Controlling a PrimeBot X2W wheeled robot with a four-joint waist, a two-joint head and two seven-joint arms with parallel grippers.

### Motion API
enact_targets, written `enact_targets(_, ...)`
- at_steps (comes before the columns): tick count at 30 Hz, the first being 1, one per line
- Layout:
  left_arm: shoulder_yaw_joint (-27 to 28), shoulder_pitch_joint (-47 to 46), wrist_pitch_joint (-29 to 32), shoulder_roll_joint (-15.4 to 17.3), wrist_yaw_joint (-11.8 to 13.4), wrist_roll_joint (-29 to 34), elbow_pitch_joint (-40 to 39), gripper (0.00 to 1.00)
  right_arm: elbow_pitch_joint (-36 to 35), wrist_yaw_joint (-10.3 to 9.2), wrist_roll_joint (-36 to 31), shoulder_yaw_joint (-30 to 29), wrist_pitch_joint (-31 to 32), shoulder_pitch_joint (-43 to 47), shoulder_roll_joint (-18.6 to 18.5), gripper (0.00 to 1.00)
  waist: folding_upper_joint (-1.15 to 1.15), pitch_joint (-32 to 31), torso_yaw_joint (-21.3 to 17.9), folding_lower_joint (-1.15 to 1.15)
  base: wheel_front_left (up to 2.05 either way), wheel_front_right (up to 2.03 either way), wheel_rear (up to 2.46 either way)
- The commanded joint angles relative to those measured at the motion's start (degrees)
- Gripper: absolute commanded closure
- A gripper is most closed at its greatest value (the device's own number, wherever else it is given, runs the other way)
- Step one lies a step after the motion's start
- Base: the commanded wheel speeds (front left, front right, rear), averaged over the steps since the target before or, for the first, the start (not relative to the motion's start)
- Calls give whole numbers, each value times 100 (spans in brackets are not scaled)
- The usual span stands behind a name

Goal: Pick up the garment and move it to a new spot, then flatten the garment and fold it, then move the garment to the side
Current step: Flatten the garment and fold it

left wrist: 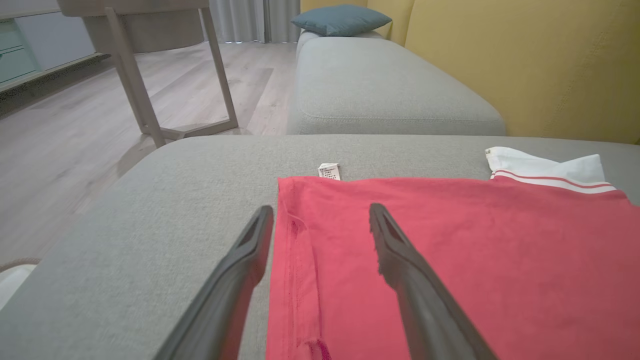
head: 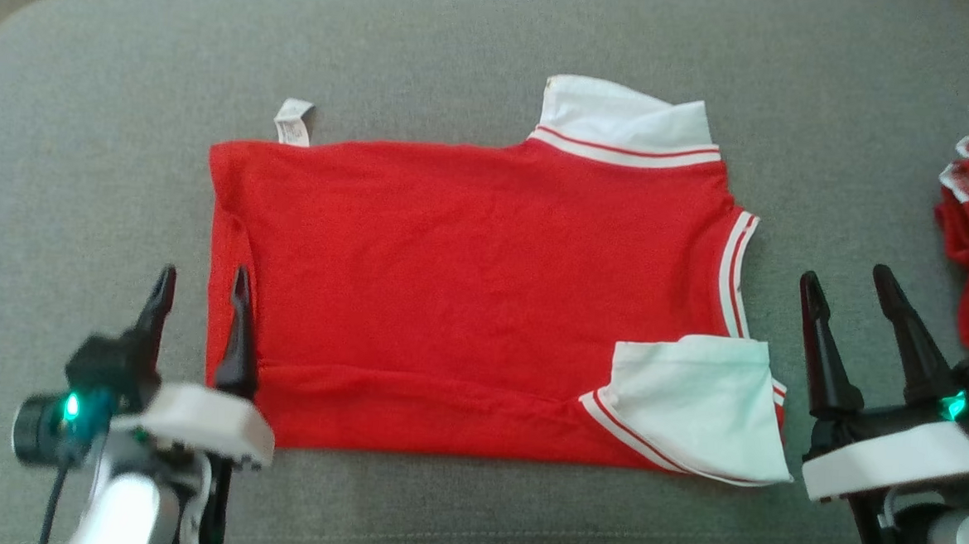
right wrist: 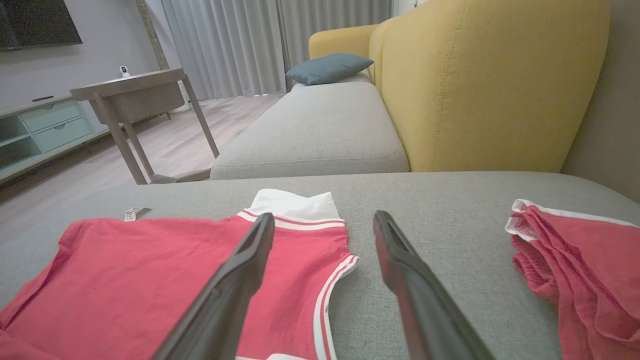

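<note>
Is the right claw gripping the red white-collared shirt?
No, the right claw stands open over the grey fabric cushion, beside the red white-collared shirt.

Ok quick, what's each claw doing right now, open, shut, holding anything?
Left claw: open, holding nothing, astride the red shirt's edge.
Right claw: open, holding nothing, above the grey cushion beside the shirt.

The left gripper (head: 204,272) stood with its 2 dark fingers spread wide and nothing between them, tips pointing straight ahead of the wrist. Its pale wrist housing (head: 195,423) sat just behind the finger bases, with a green light (head: 71,406) glowing to the gripper's left. The right gripper (head: 847,274) was equally wide and empty, its 2 fingers leaning slightly toward its own left.
</note>
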Motion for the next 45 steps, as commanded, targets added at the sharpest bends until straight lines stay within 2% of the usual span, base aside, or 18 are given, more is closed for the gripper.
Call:
enact_targets(1,184,-508,26,121,-65,-11,-89,0,-254,37,19,86,-2,-285,-41,0,0,153,-15,0,0,0,0)
enact_targets(7,263,-1632,386,175,-447,-366,811,0,-268,37,63,142,-21,-470,-39,0,0,643,-78,0,0,0,0)
enact_targets(15,569,-3131,950,405,-869,-890,2611,0,-101,37,153,289,-148,-760,-42,0,0,1090,-259,0,0,0,0)
enact_targets(25,668,-4060,1348,607,-1308,-1245,4136,0,133,37,235,339,-286,-888,-25,0,0,1268,-377,0,0,0,0)
enact_targets(28,685,-4216,1309,650,-1397,-1295,4395,9,156,37,248,351,-301,-915,-27,0,0,1300,-390,0,0,0,0)
enact_targets(32,669,-4356,1302,632,-1461,-1345,4681,29,185,37,280,376,-294,-954,-36,0,0,1332,-414,0,0,0,0)
enact_targets(33,655,-4385,1310,628,-1479,-1349,4743,50,189,37,284,377,-291,-960,-41,0,0,1338,-416,0,0,0,0)
enact_targets(34,647,-4413,1307,624,-1496,-1357,4796,55,195,37,293,377,-287,-964,-43,0,0,1345,-419,0,0,0,0)
enact_targets(35,647,-4413,1307,624,-1496,-1357,4796,55,195,37,293,377,-287,-964,-43,0,0,1345,-419,0,0,0,0)
enact_targets(36,631,-4438,1305,621,-1518,-1359,4844,62,205,37,304,374,-280,-967,-49,0,0,1351,-420,0,0,0,0)
enact_targets(37,614,-4462,1304,616,-1539,-1361,4890,73,212,37,314,370,-277,-969,-56,0,0,1356,-419,0,0,0,0)
enact_targets(38,593,-4483,1305,614,-1555,-1355,4936,97,217,37,323,367,-273,-970,-60,0,0,1360,-418,0,0,0,0)
enact_targets(39,574,-4502,1298,613,-1567,-1349,4976,100,221,37,332,365,-267,-971,-63,0,0,1367,-419,0,0,0,0)
enact_targets(45,505,-4566,1067,598,-1589,-1310,5129,100,435,37,453,218,-219,-1120,-212,0,0,1365,-409,0,0,0,0)
